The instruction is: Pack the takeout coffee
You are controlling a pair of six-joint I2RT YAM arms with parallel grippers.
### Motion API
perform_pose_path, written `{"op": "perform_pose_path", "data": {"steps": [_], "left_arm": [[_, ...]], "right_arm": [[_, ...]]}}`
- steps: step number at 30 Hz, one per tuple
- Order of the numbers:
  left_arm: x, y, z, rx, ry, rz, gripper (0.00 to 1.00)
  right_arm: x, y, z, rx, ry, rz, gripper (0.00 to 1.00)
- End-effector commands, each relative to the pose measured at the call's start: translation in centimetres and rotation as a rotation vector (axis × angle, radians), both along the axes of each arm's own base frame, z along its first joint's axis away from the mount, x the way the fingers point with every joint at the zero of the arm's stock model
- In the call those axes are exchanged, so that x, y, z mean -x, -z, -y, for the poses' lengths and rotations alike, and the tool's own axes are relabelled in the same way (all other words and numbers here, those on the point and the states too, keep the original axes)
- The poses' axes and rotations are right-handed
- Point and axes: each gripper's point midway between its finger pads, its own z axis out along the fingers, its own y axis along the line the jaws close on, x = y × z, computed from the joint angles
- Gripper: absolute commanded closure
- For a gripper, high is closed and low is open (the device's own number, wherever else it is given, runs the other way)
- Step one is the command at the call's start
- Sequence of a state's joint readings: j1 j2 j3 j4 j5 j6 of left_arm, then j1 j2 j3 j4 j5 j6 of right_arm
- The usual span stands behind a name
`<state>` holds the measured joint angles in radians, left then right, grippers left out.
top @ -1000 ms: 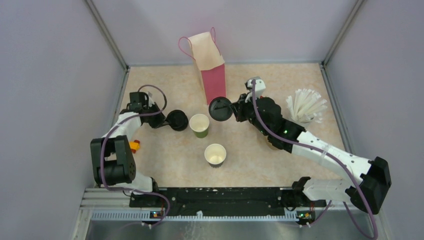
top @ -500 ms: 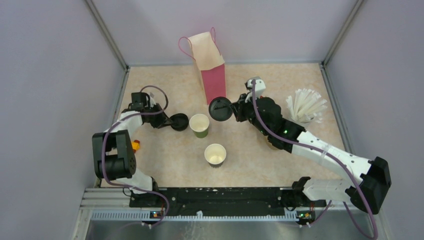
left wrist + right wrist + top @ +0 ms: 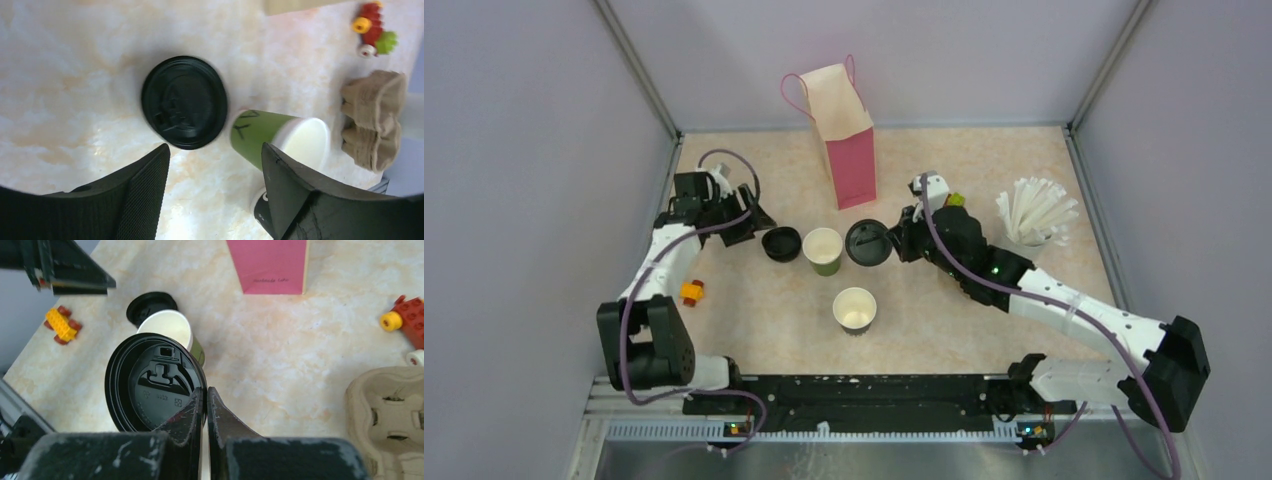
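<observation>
An open green paper cup [image 3: 823,250] stands mid-table, pale inside, also seen in the left wrist view [image 3: 265,137]. A second open cup [image 3: 855,310], dark-sided, stands nearer the arms. One black lid [image 3: 781,244] lies flat on the table just left of the green cup [image 3: 167,327]. My left gripper [image 3: 756,222] is open and apart from that lid [image 3: 184,102], with nothing between its fingers [image 3: 145,190]. My right gripper [image 3: 206,392] is shut on the rim of another black lid [image 3: 155,390], held tilted just right of the green cup [image 3: 868,243].
A pink paper bag [image 3: 849,140] stands open at the back. A cup of white straws [image 3: 1034,212] stands at the right. The brown pulp carrier [image 3: 390,410] lies beside my right arm. Small toy bricks lie at the left [image 3: 691,291] and by the right wrist [image 3: 952,200].
My left gripper has opened, let go of its lid and risen; the lid now lies beside the green cup. My right gripper has carried its lid down toward that cup.
</observation>
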<state>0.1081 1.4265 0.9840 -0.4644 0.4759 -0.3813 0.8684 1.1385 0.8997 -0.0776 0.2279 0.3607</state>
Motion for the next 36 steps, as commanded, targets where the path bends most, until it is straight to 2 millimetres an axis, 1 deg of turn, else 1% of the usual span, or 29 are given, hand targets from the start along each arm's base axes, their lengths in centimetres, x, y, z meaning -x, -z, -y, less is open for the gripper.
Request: {"op": "perform_pose_path", "data": {"steps": [1,2,3,4,6,8,10,11,12,16,18,20,22,23,24,28,30,36], "left_arm": [[0.9,-7.5,3.7,-0.007,0.22,0.25,0.27],[1.4,-8.6,5.1,-0.028,0.271,0.296,0.27],[2.4,-9.6,7.7,-0.055,0.351,0.342,0.27],[3.2,-10.6,9.1,-0.084,0.392,0.389,0.27],[4.7,-12.6,11.2,-0.084,0.453,0.473,0.28],[6.5,-14.5,12.9,-0.035,0.524,0.542,0.31],[8.2,-16.4,13.8,-0.016,0.587,0.625,0.31],[8.9,-16.9,14.1,-0.009,0.618,0.649,0.32],[9.9,-17.8,14.3,-0.018,0.659,0.708,0.32],[13.3,-19.5,14.7,-0.059,0.8,0.949,0.36],[14.7,-19.9,14.5,-0.099,0.844,1.078,0.38],[16.5,-20.4,14.4,-0.119,0.909,1.195,0.39],[18.9,-20.5,14.6,-0.128,1.024,1.328,0.43],[20.2,-19.9,14.8,-0.128,1.1,1.401,0.4],[21.3,-19.9,14.9,-0.134,1.149,1.474,0.37],[23.9,-19.7,14.7,-0.203,1.282,1.7,0.33],[24.0,-19.4,14.8,-0.236,1.317,1.741,0.32],[22.7,-17.4,15.3,-0.278,1.386,1.729,0.33]], "right_arm": [[2.9,-0.5,-0.7,-0.051,-0.124,-0.053,1.0],[3.4,-0.2,-0.9,-0.054,-0.146,-0.075,1.0],[3.9,0.1,-0.9,-0.059,-0.155,-0.102,1.0],[4.2,0.3,-0.9,-0.067,-0.157,-0.126,1.0],[4.9,0.5,-0.8,-0.082,-0.163,-0.17,1.0],[5.4,0.2,-0.7,-0.105,-0.16,-0.197,1.0],[5.9,-0.2,-0.7,-0.139,-0.162,-0.227,1.0],[6.2,-0.3,-0.8,-0.156,-0.162,-0.244,1.0],[6.5,-0.4,-0.9,-0.17,-0.165,-0.257,1.0],[7.4,-0.9,-1.3,-0.238,-0.183,-0.309,1.0],[7.7,-0.8,-1.3,-0.257,-0.185,-0.332,1.0],[7.9,-0.6,-1.2,-0.259,-0.175,-0.352,1.0],[7.8,-0.2,-1.0,-0.255,-0.155,-0.371,1.0],[7.9,0.1,-1.0,-0.251,-0.149,-0.381,1.0],[7.9,0.2,-1.1,-0.248,-0.149,-0.387,1.0],[8.1,0.8,-1.4,-0.222,-0.163,-0.421,0.99],[8.2,1.0,-1.7,-0.211,-0.177,-0.436,0.99],[8.3,1.1,-2.6,-0.209,-0.208,-0.463,0.99]]}}
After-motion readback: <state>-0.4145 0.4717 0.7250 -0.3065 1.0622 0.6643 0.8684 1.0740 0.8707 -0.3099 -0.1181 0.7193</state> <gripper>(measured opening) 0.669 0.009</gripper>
